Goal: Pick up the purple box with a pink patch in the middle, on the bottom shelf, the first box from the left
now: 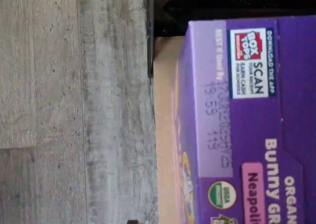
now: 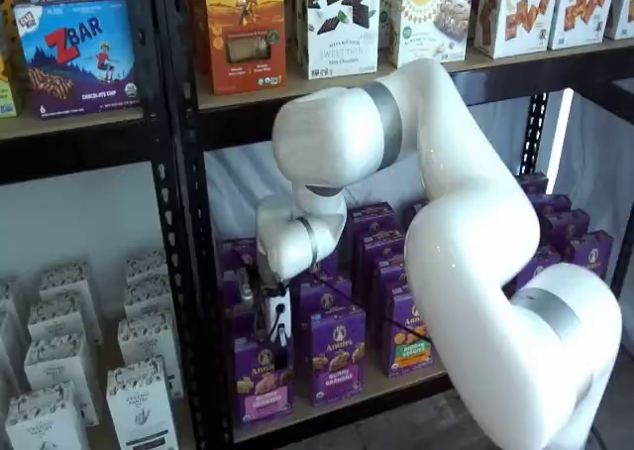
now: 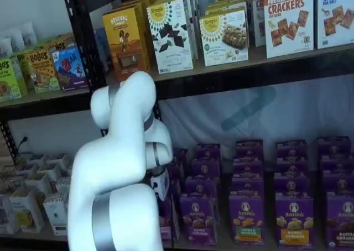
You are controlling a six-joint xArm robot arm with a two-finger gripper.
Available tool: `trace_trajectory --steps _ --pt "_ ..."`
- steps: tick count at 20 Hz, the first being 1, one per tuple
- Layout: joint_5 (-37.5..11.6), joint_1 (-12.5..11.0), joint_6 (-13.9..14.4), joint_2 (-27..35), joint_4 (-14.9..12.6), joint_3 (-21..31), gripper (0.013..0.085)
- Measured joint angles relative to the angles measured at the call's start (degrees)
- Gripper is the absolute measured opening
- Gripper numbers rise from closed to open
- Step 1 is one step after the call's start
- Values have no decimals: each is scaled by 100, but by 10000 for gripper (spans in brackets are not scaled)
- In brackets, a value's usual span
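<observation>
The purple box [image 2: 262, 383] stands upright at the near left corner of the bottom shelf [image 2: 396, 389], its pink band low on the face, first in a front row of like purple boxes. In a shelf view the end effector [image 2: 271, 313] hangs straight above it, white body pointing down and dark fingers just over the box's top edge; in the other shelf view the arm hides most of the box and only the white body [image 3: 161, 183] shows. No clear gap between the fingers can be seen in either shelf view, yet the jaws appear spread to their widest and nothing is held between them. The wrist view looks down onto the box's top flap [image 1: 247, 120], with its printed date and a pink patch, and the pale shelf board beside it, then the grey floor [image 1: 74, 105] past the shelf's front edge. So the box lies directly below the end effector, with its long axis vertical and its narrow top facing up. I judge the coming move to be a short straight descent so the fingers straddle the top before closing. The neighbouring box to the right [image 2: 337, 355] stands close, leaving little room on that side.
</observation>
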Motion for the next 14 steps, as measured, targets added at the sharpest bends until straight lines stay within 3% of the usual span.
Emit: trace_trajectory --steps 2,4,12,14 --pt "13 -1 -2 2 2 -2 850" --pt "13 -3 13 3 -18 1 770" --pt "41 3 16 22 -14 -14 610" --pt "73 2 -20 20 24 -22 610"
